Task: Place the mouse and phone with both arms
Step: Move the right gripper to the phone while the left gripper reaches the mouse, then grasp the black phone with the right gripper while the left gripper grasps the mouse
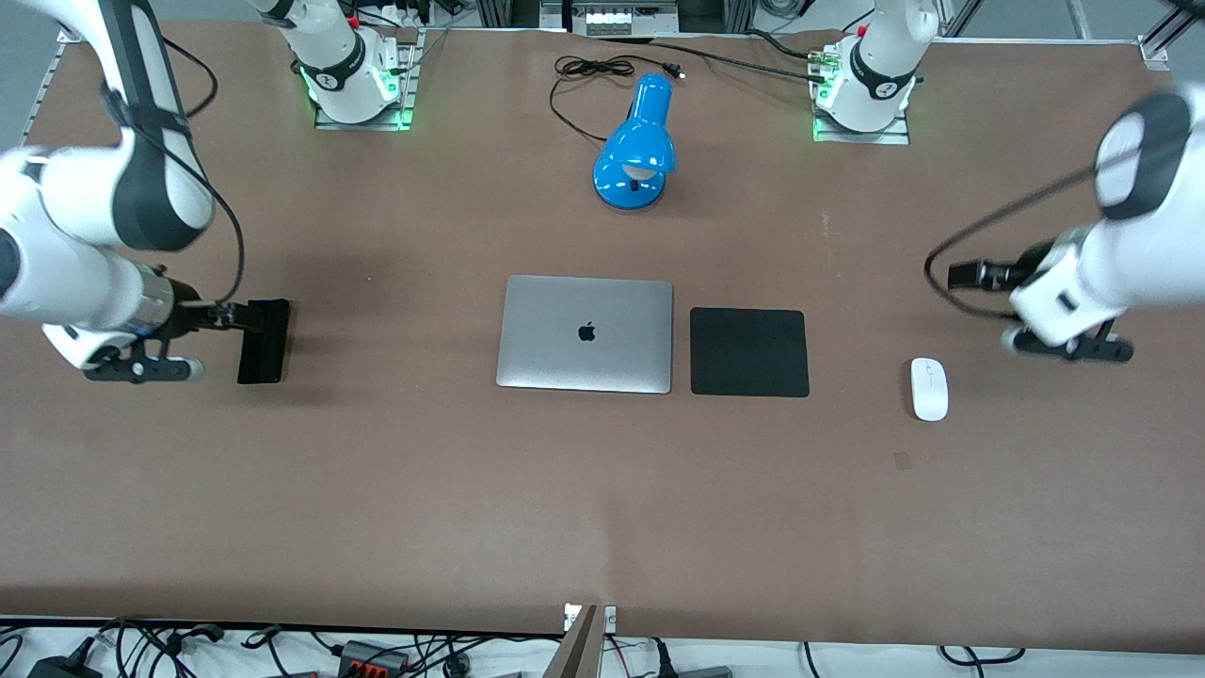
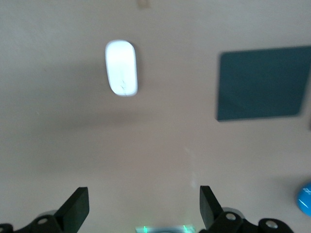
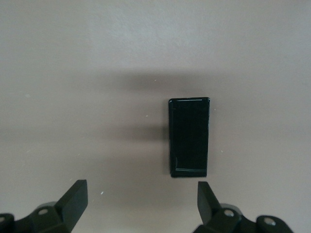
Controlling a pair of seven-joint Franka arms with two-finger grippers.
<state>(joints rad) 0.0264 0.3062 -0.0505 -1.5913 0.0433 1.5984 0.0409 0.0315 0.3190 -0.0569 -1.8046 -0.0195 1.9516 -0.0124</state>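
Observation:
The white oval mouse (image 1: 929,388) (image 2: 121,68) lies on the brown table toward the left arm's end, beside the black mouse pad (image 1: 749,351). My left gripper (image 1: 1073,347) (image 2: 144,204) hangs open and empty over bare table beside the mouse, not touching it. The black phone (image 1: 263,341) (image 3: 189,138) lies flat toward the right arm's end. My right gripper (image 1: 141,368) (image 3: 141,199) is open and empty over the table beside the phone, clear of it.
A closed silver laptop (image 1: 586,333) sits mid-table with the mouse pad (image 2: 262,82) right beside it. A blue desk lamp (image 1: 638,141) and its black cable (image 1: 593,71) lie farther from the front camera, between the arm bases.

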